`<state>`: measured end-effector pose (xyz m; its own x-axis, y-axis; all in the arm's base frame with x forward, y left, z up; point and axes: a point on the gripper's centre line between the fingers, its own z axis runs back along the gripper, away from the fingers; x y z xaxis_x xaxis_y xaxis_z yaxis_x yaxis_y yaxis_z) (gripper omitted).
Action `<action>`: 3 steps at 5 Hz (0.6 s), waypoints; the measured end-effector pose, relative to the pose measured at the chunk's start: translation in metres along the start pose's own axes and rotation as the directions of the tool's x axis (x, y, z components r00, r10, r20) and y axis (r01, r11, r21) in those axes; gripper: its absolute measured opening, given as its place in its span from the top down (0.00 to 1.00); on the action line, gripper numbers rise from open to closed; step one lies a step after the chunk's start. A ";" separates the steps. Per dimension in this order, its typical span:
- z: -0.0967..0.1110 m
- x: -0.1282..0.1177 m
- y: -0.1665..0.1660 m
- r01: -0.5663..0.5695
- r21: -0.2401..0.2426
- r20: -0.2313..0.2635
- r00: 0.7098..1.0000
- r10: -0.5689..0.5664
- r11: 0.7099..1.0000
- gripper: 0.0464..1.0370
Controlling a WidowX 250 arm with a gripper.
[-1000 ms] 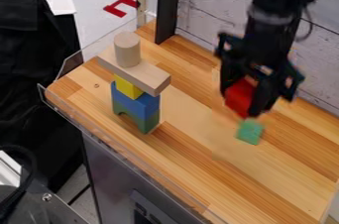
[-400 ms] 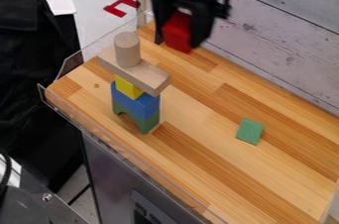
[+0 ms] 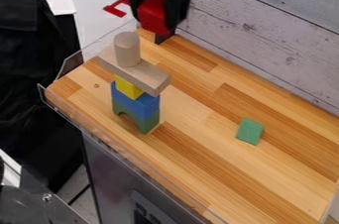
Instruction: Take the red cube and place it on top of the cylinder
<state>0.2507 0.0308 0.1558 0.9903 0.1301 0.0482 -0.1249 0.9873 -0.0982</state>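
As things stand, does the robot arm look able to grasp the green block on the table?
Probably not: the gripper holds the red cube, so it would need to release that first, although nothing covers the green block.

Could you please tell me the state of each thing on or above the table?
Gripper: closed on the red cube, raised
Red cube: held, off the cylinder
Cylinder: upright, top bare
Plank: lying flat, bearing the cylinder
Green block: lying on the table
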 end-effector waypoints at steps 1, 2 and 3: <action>0.004 -0.001 0.012 -0.025 0.017 -0.008 1.000 0.025 1.000 0.44; 0.010 -0.005 0.025 -0.041 0.055 -0.031 0.999 0.043 0.998 0.44; 0.004 -0.006 0.032 -0.049 0.056 -0.063 0.997 0.052 0.997 0.44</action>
<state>0.2406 0.0620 0.1564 0.9843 0.1755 -0.0199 -0.1763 0.9833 -0.0445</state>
